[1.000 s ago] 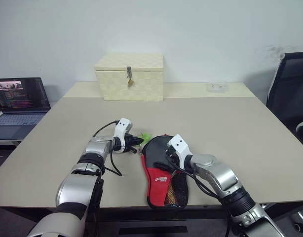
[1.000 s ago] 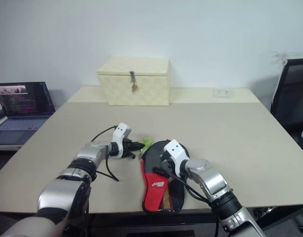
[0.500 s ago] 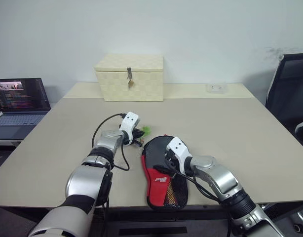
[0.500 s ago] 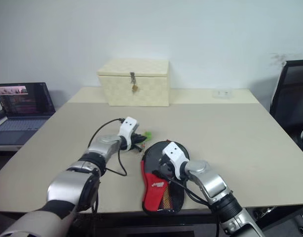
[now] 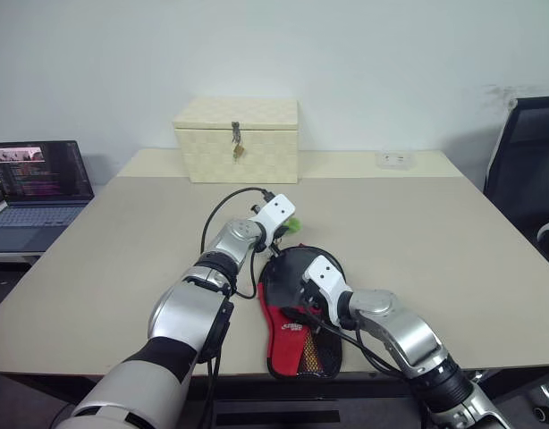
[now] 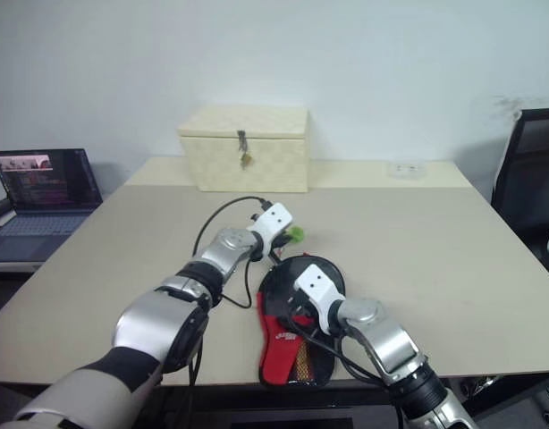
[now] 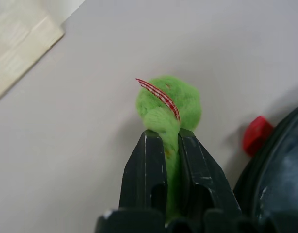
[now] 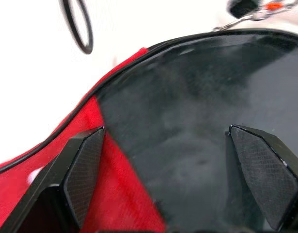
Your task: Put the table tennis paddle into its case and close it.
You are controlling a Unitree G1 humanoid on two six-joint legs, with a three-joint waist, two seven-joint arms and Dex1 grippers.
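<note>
Left wrist view: your left gripper (image 7: 164, 145) pinches the fuzzy green pull tab (image 7: 169, 104) to zip.
Your right gripper (image 8: 173, 170) is spread wide, steadying the black-and-red fabric case (image 5: 292, 308).

One case (image 5: 297, 308) lies at the lower centre of the frame, with one green pull tab (image 7: 169, 104) just above it, and two claws are at it: the left claw (image 7: 164, 151) and the right claw (image 8: 180, 160). One cream woven box (image 5: 236, 140) stands at the upper centre of the desk (image 5: 418, 223). One open laptop (image 5: 35, 183) sits at the left edge, one black chair (image 5: 525, 170) at the right edge, and one small white item (image 5: 395, 159) at the upper right.
</note>
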